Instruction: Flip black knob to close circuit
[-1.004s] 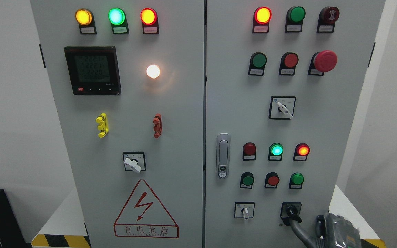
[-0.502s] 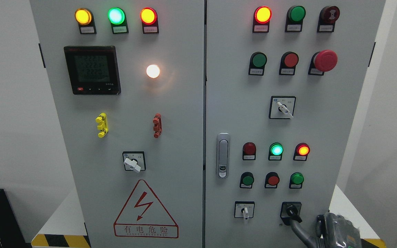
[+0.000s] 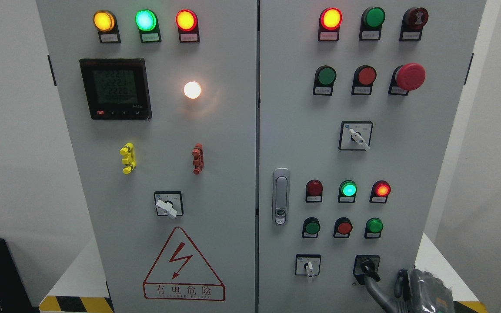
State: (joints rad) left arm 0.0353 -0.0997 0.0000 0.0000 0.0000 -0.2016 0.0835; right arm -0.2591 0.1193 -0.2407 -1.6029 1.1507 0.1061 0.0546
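I've got the right robot hand (image 3: 379, 289) parked at the bottom right with one grey finger touching the black knob (image 3: 367, 267) low on the right cabinet door, not really clamped, so next I need a firm twist.

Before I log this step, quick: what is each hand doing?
Left hand: not in view.
Right hand: low at the bottom right, a finger reaching up to the black knob; grip cannot be told.

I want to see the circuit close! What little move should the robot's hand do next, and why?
Probably turn the black knob a bit further. The right hand sits just below it, one finger reaching up to the knob's handle, which points down-right.
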